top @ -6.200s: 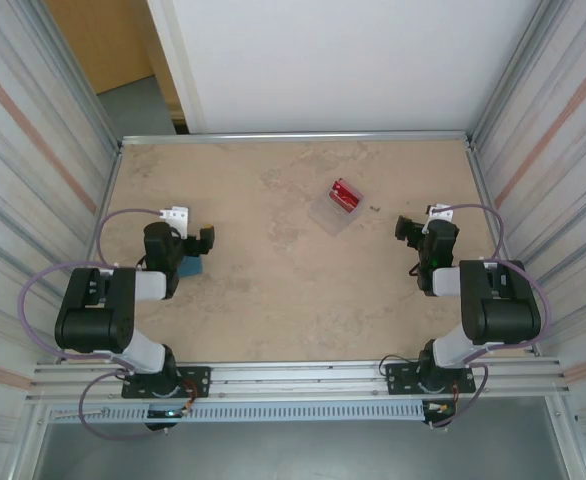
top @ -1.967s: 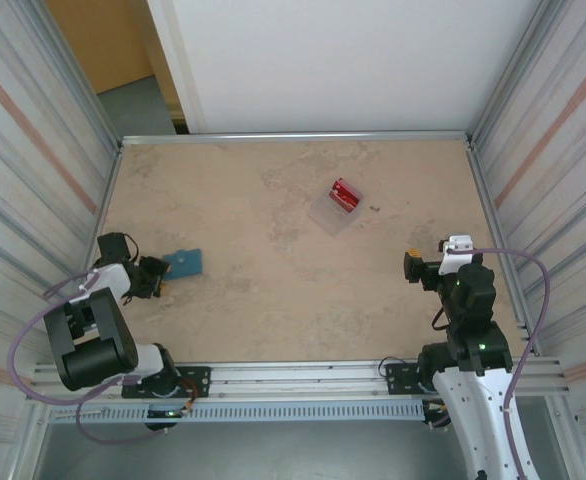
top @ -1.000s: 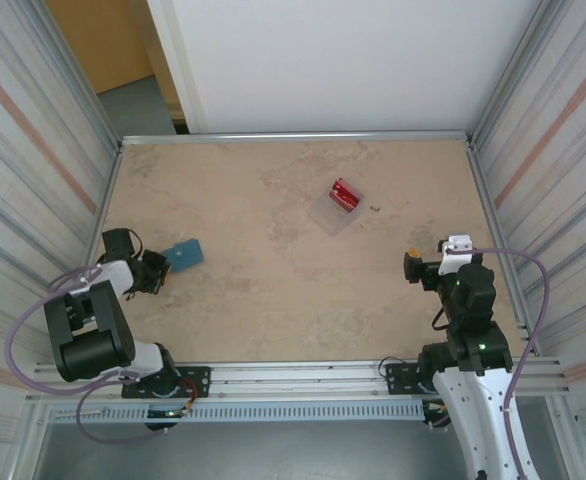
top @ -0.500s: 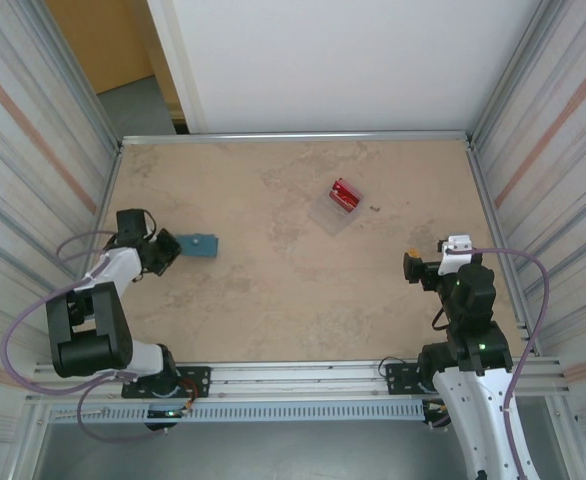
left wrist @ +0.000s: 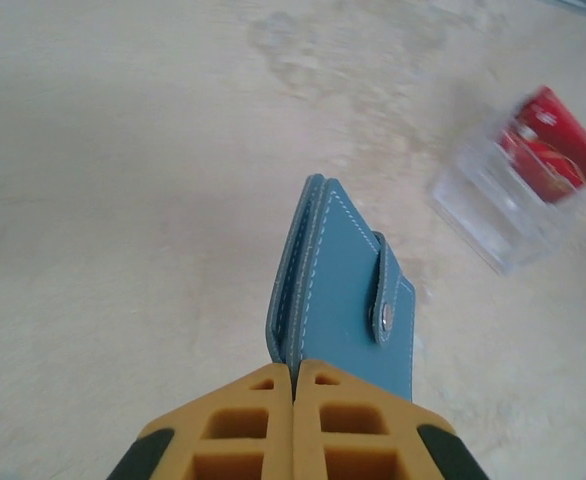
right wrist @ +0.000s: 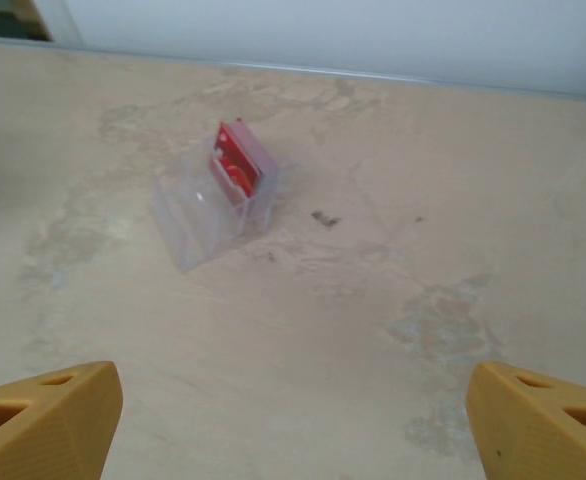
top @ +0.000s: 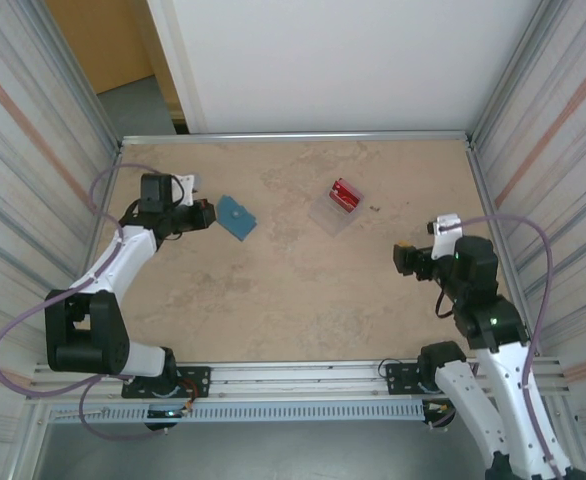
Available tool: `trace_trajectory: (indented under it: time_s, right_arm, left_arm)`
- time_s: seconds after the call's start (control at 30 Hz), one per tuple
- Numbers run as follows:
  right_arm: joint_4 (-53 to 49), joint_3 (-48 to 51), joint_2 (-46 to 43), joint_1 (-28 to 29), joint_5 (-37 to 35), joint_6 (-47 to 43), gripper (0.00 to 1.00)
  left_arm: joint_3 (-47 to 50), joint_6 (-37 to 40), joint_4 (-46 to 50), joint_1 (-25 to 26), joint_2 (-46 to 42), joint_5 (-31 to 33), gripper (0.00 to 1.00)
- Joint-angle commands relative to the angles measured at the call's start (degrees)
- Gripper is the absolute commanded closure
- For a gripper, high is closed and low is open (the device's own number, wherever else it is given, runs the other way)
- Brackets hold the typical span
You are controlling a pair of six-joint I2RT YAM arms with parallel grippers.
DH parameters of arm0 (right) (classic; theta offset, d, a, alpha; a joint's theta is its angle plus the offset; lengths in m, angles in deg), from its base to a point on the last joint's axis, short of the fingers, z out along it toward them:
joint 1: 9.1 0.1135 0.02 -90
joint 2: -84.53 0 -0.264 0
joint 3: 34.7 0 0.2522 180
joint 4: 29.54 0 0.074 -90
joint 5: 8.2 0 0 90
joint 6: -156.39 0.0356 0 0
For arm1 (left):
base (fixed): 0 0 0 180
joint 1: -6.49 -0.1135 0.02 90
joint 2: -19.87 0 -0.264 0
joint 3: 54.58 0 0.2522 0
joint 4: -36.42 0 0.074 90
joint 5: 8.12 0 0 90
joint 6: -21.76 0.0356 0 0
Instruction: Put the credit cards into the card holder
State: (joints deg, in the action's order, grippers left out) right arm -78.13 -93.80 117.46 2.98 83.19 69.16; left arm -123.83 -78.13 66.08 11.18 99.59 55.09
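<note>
left hand (left wrist: 294,380) pinches the card holder (left wrist: 341,290), which juts ahead of it; right hand (right wrist: 293,420) spread wide.

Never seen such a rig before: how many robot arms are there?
2. The left arm reaches forward on the left, left claw shut on the wallet. The right arm stands at the right, right claw open and empty.

I see a clear plastic case (top: 325,216) lying on the mottled beige desk (top: 303,310). Just right of the case I make out a few small dark specks (right wrist: 323,217). Well behind the case, a white panel (top: 353,60) closes off the desk's far edge.
</note>
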Motion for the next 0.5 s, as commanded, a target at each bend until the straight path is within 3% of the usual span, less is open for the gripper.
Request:
trace_trajectory:
  time_s: [0.0, 0.2, 0.47]
  right_arm:
    - [-4.1, -5.5, 6.2, 2.5, 6.2, 9.7, 0.15]
    - [4.2, -7.5, 14.1, 12.8, 12.8, 17.5, 0.14]
    - [14.7, -4.7, 24.2, 18.6, 21.4, 22.3, 0.10]
  left_arm:
    - [-4.0, 9.7, 3.1, 2.3, -0.2, -8.9, 0.99]
    - [-9.6, 19.2, 10.7, 10.9, 2.1, -15.3, 0.99]
    - [-10.7, 18.7, 12.5, 15.4, 3.3, -27.1, 0.98]
